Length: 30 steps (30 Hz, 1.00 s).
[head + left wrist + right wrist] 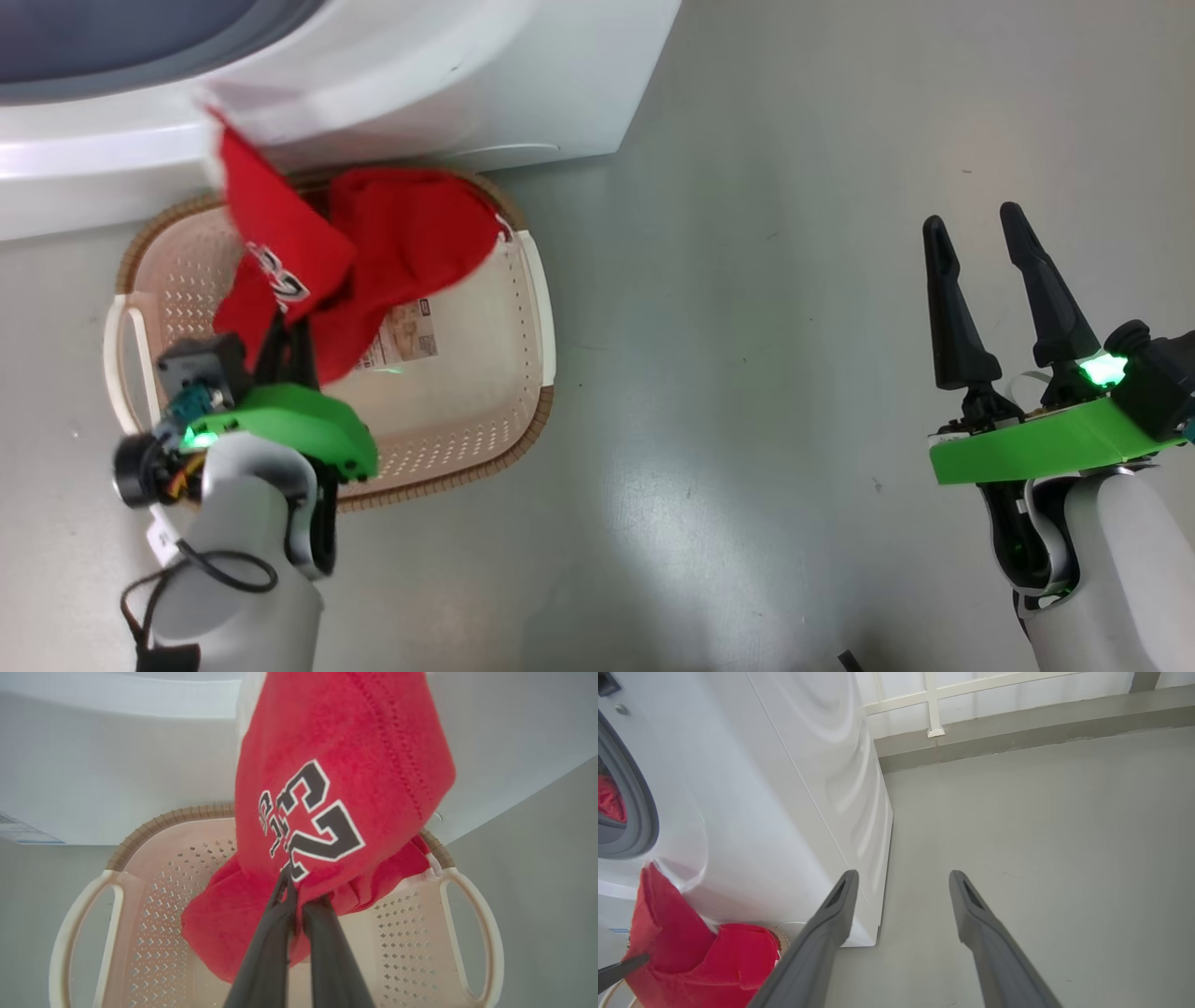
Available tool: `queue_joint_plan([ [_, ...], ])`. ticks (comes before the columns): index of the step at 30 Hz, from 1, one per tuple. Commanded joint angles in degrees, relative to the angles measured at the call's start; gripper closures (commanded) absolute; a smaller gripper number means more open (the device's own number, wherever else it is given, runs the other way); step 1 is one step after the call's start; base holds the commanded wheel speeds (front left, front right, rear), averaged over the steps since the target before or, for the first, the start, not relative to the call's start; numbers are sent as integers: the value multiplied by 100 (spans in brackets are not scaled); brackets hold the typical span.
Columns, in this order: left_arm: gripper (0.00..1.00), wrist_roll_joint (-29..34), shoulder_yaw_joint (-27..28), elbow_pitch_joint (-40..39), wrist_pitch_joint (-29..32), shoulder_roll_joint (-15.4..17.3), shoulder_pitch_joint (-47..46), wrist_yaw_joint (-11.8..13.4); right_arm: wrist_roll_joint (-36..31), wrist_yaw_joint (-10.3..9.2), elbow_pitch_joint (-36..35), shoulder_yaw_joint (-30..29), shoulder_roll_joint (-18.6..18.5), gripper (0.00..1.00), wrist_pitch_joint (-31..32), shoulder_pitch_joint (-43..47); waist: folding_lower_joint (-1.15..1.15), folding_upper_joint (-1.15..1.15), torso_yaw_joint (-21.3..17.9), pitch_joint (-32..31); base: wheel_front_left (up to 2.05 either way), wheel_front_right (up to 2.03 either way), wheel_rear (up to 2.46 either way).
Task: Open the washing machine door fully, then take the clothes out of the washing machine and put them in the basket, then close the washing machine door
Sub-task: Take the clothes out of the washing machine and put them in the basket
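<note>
Head view: high, facing steeply down at the floor (747, 373); basket (485, 392) centre left, washing machine (467, 75) along the top edge. Left wrist view: close above the basket, looking along the left tool (299, 891). Right wrist view: low, looking along the right tool (902, 873) past the machine's side. All three share the clothes (411, 233).

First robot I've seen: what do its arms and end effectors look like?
Pale grey-white forearms with bright green wrist plates and glowing green lights. The right end effector and left end effector each have two long tapering black fingers; looping black cables trail from the left.
</note>
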Motion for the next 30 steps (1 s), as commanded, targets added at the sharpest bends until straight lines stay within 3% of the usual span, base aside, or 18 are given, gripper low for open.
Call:
queue_joint_plan([
  [1,100,-132,50,-2,-28,171,226,-61,-45,42,-134,133,-42,0,-36,75,0,0,2,20,0,0,0],
  [8,100,-368,-400,743,-28,171,107,-375,-60,42,-171,151,-65,0,-36,76,0,0,-11,189,0,0,0],
  [18,99,-454,-438,1058,-28,171,-152,-328,-76,42,-236,73,-106,0,-36,98,0,0,-27,363,0,0,0],
  [19,96,-453,-431,1061,-28,171,-152,-324,-78,42,-236,68,-108,0,-36,105,0,0,-27,359,0,0,0],
  [20,85,-454,-420,1062,-28,171,-153,-319,-80,42,-237,63,-109,0,-36,111,0,0,-26,354,0,0,0],
  [22,56,-456,-386,1011,-28,171,-150,-310,-83,42,-232,50,-109,0,-36,123,0,0,-21,339,0,0,0],
  [23,38,-456,-365,983,-28,171,-143,-300,-86,42,-228,46,-110,0,-36,127,0,0,-15,329,0,0,0],
  [24,7,-465,-334,962,-28,171,-134,-296,-87,42,-222,43,-112,0,-36,129,0,0,-10,317,0,0,0],
  [25,0,-467,-313,952,-28,171,-126,-303,-87,42,-214,42,-115,0,-36,127,0,0,-4,300,0,0,0],
  [30,0,-440,-171,831,-28,171,-32,-321,-86,42,-172,54,-113,0,-36,126,0,0,28,132,0,0,0],
])
